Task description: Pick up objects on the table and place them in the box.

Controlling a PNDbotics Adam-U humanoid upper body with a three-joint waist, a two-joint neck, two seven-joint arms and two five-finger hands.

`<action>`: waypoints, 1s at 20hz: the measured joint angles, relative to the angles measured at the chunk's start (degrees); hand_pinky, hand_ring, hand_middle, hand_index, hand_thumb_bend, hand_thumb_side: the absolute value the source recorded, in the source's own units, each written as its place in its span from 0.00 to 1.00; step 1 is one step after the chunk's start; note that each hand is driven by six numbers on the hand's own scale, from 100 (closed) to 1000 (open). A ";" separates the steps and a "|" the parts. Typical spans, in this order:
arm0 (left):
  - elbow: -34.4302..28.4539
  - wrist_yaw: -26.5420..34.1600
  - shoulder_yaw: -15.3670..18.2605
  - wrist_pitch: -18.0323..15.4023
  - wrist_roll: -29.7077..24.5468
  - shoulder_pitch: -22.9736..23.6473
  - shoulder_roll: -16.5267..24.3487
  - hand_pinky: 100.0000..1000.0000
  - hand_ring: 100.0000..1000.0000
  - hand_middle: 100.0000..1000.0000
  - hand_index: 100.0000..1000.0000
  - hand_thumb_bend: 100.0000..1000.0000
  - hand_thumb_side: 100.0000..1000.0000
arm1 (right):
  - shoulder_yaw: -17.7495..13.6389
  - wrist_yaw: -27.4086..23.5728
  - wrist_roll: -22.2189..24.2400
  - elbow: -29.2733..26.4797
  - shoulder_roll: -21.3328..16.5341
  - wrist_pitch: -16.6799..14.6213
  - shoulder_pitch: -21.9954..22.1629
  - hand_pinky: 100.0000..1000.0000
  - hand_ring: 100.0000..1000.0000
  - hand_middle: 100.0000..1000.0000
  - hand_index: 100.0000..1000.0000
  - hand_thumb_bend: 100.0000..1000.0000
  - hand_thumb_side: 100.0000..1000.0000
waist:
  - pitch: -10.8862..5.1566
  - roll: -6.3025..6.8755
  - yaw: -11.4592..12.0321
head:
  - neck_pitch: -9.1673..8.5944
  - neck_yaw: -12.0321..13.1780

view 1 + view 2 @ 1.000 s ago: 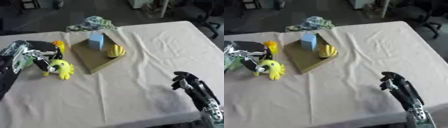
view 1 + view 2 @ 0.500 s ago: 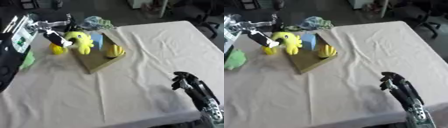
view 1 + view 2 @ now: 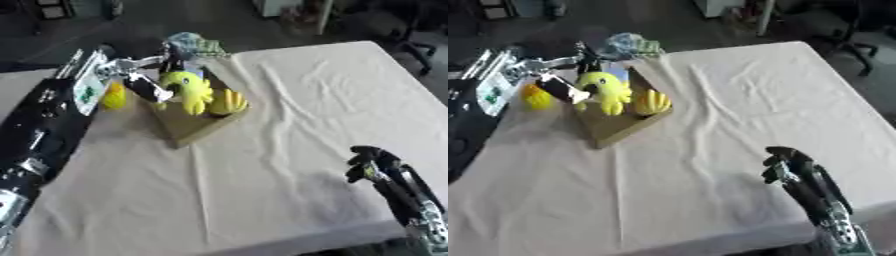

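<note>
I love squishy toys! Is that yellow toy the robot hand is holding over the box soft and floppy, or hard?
Probably soft: the yellow toy looks like a plush, though its legs keep their shape in the left robot hand. It likely weighs little, since it hangs above the box from a pinch at one side. It shouldn't roll once dropped.

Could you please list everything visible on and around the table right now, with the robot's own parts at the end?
Plush toy: one, yellow, held over the box.
Box: one, brown cardboard, slightly left of the middle of the table.
Banana-like toy: one, yellow, at the box's right edge.
Small toy: one, yellow-orange, left of the box.
Crumpled cloth: one, bluish-green, behind the box.
Tablecloth: one, white.
Left hand: curled on the plush toy.
Right hand: idle, lower right, fingers curled.
</note>
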 measured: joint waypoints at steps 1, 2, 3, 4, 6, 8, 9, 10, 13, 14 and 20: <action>0.42 -0.90 -0.16 0.84 0.92 0.03 -0.73 0.67 0.54 0.54 0.72 0.00 0.16 | 0.00 0.00 0.03 0.02 0.00 0.02 0.00 0.46 0.48 0.50 0.73 0.00 0.51 | 0.00 0.00 0.00 | 0.00 0.00; 0.95 -1.98 -0.50 1.75 1.98 0.11 -1.30 0.67 0.54 0.55 0.73 0.00 0.17 | 0.00 -0.01 0.05 0.03 0.00 0.03 0.00 0.46 0.48 0.50 0.73 0.00 0.51 | 0.00 0.00 0.00 | 0.00 0.00; 1.44 -2.99 -0.85 2.53 3.00 0.20 -1.67 0.67 0.55 0.55 0.74 0.00 0.17 | 0.01 -0.01 0.06 0.03 0.00 0.04 0.00 0.46 0.48 0.50 0.73 0.00 0.51 | 0.00 0.00 0.00 | 0.00 0.00; 1.98 -3.95 -1.16 3.21 4.00 0.34 -1.84 0.67 0.55 0.56 0.74 0.00 0.17 | 0.01 -0.02 0.07 0.03 0.00 0.05 0.00 0.46 0.48 0.50 0.73 0.00 0.51 | 0.00 0.00 0.00 | 0.00 0.00; 2.96 -5.94 -1.60 4.47 5.94 0.50 -1.97 0.68 0.56 0.57 0.75 0.01 0.18 | 0.01 -0.06 0.09 0.03 0.01 0.06 0.00 0.46 0.48 0.50 0.73 0.00 0.51 | 0.00 0.00 0.02 | 0.00 -0.01; 3.88 -7.88 -1.78 5.52 7.58 0.50 -1.97 0.69 0.58 0.60 0.78 0.04 0.19 | 0.01 -0.09 0.09 0.03 0.01 0.06 0.01 0.46 0.48 0.50 0.73 0.00 0.51 | 0.00 0.00 0.07 | 0.00 -0.08; 4.33 -8.88 -1.78 5.87 8.11 0.50 -1.97 0.71 0.62 0.65 0.82 0.08 0.20 | 0.01 -0.10 0.09 0.03 0.01 0.06 0.01 0.46 0.48 0.50 0.73 0.00 0.51 | 0.00 0.00 0.11 | 0.00 -0.10; 4.86 -10.06 -1.75 6.12 8.53 0.50 -1.97 0.72 0.65 0.69 0.84 0.11 0.20 | 0.01 -0.10 0.09 0.03 0.01 0.06 0.02 0.46 0.48 0.50 0.73 0.00 0.51 | 0.00 0.00 0.20 | 0.00 -0.12; 5.75 -13.38 -1.27 6.13 9.14 0.56 -1.96 0.77 0.72 0.78 0.90 0.27 0.34 | 0.00 -0.12 0.08 0.03 0.01 0.07 0.03 0.46 0.48 0.50 0.73 0.00 0.51 | 0.00 0.00 0.36 | 0.00 -0.30; 5.85 -14.44 -0.97 5.95 9.40 0.56 -1.95 0.79 0.74 0.80 0.91 0.30 0.50 | -0.01 -0.13 0.08 0.03 0.01 0.07 0.04 0.46 0.48 0.50 0.73 0.00 0.51 | 0.00 0.00 0.40 | 0.00 -0.37; 4.08 -19.28 0.12 3.54 11.95 0.53 -0.40 0.84 0.80 0.87 0.94 0.37 0.72 | -0.05 -0.13 -0.01 0.04 0.01 0.04 0.07 0.46 0.48 0.50 0.73 0.00 0.51 | 0.00 0.00 0.90 | 0.00 -0.81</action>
